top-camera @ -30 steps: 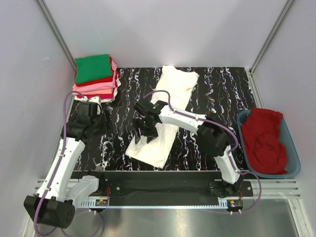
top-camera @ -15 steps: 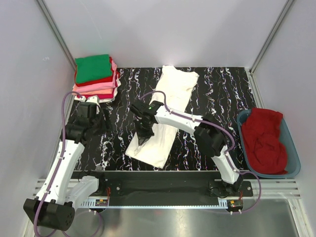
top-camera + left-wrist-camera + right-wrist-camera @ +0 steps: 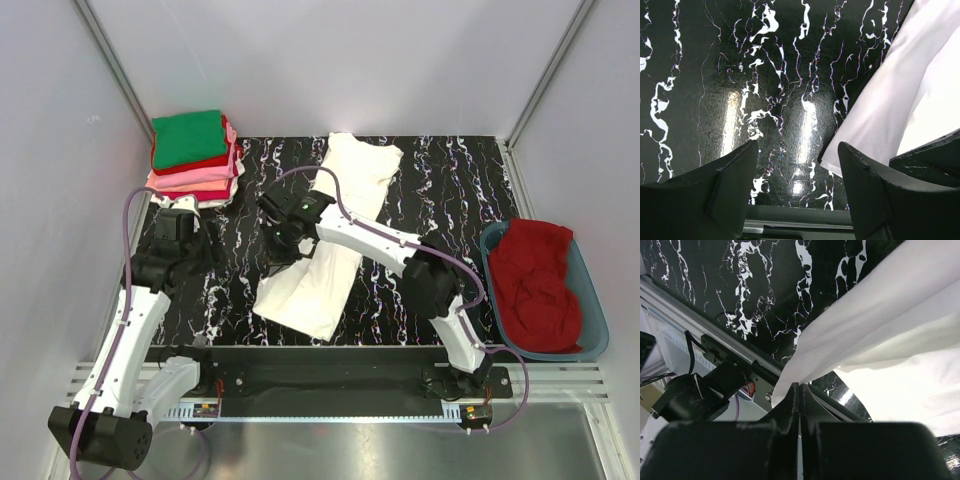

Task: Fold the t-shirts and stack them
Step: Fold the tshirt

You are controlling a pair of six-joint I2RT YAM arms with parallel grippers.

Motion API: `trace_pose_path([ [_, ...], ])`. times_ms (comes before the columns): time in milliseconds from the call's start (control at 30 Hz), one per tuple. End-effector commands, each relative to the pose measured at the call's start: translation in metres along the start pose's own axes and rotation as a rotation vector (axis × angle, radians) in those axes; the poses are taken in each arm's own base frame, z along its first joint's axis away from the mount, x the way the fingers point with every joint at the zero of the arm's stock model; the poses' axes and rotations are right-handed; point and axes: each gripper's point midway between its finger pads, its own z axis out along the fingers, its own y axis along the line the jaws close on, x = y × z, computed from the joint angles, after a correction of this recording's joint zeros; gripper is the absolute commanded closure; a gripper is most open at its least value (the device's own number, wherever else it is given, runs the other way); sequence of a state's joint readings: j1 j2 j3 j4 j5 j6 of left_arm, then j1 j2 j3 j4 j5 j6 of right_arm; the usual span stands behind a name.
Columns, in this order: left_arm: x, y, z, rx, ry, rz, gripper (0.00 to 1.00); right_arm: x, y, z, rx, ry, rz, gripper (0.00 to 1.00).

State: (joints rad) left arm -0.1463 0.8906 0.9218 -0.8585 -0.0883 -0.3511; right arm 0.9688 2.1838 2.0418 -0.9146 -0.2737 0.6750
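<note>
Folded stack [image 3: 195, 160], far left corner of the table [image 3: 450, 190]: green t-shirt [image 3: 190, 138] on top, red, pink and white layers beneath; counted as done. White t-shirt [image 3: 360, 170], centre of the table: laid out lengthwise, its left edge pinched and raised off the surface by the right gripper [image 3: 800, 390], whose fingers are clamped tight on the cloth; the fold is judged in progress, not completed. Left gripper [image 3: 797, 147]: held wide apart just beside the shirt's near corner, nothing gripped. Red t-shirt [image 3: 540, 285]: crumpled in the tub [image 3: 600, 318] at the right, not yet folded. Remaining, by estimate: the white shirt to be finished and stacked, the red one folded and stacked.
</note>
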Motion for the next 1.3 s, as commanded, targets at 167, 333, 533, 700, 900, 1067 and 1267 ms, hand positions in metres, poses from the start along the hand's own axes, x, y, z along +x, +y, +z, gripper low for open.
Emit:
trace_pose_path([
  [167, -0.014, 0.001, -0.002, -0.005, -0.072, -0.013, 0.29, 0.080, -0.039, -0.009, 0.093, 0.041, 0.147, 1.00],
  [333, -0.013, 0.002, 0.000, -0.012, -0.061, -0.014, 0.29, 0.138, -0.036, -0.004, 0.082, 0.117, 0.121, 0.45],
  [533, -0.001, -0.018, 0.017, 0.081, 0.028, 0.022, 0.30, 0.123, -0.067, -0.064, 0.160, -0.052, 0.129, 0.34],
  [700, 0.011, -0.048, 0.039, 0.100, 0.108, 0.070, 0.32, 0.055, -0.136, -0.102, 0.177, -0.195, 0.258, 0.33],
  [900, 0.052, -0.122, 0.066, 0.251, 0.256, 0.091, 0.32, -0.058, -0.239, -0.138, 0.273, -0.331, 0.359, 0.32],
  [1067, 0.092, -0.138, 0.090, 0.268, 0.375, 0.044, 0.34, -0.132, -0.302, -0.115, 0.218, -0.299, 0.476, 0.34],
  [1267, 0.139, -0.149, 0.103, 0.271, 0.498, 0.017, 0.35, -0.181, -0.354, -0.080, 0.278, -0.264, 0.513, 0.36],
])
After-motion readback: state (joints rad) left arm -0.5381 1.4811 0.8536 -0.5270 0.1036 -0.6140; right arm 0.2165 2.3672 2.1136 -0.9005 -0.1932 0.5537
